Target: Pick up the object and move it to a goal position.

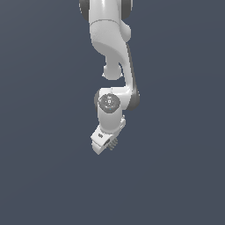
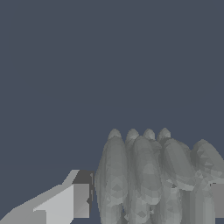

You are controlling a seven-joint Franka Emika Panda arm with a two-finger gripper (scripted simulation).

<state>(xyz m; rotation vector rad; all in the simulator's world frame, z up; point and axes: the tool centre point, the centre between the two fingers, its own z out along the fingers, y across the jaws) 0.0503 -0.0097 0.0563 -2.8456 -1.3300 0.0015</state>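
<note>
The object (image 2: 148,170) is a small dark grey ribbed lump that fills the space between my two fingers in the wrist view. My gripper (image 2: 148,202) is shut on it, one finger pad (image 2: 81,200) pressed against one side and the other finger showing at the frame edge. In the exterior view the white arm hangs down in mid-frame, and the gripper (image 1: 109,145) is tilted toward the view's left. The object (image 1: 114,143) peeks out beside the fingers there as a tiny striped bit. No marker for a goal position shows.
Only a plain dark blue-grey background surrounds the arm in both views. The arm's links (image 1: 110,39) rise to the top of the exterior view.
</note>
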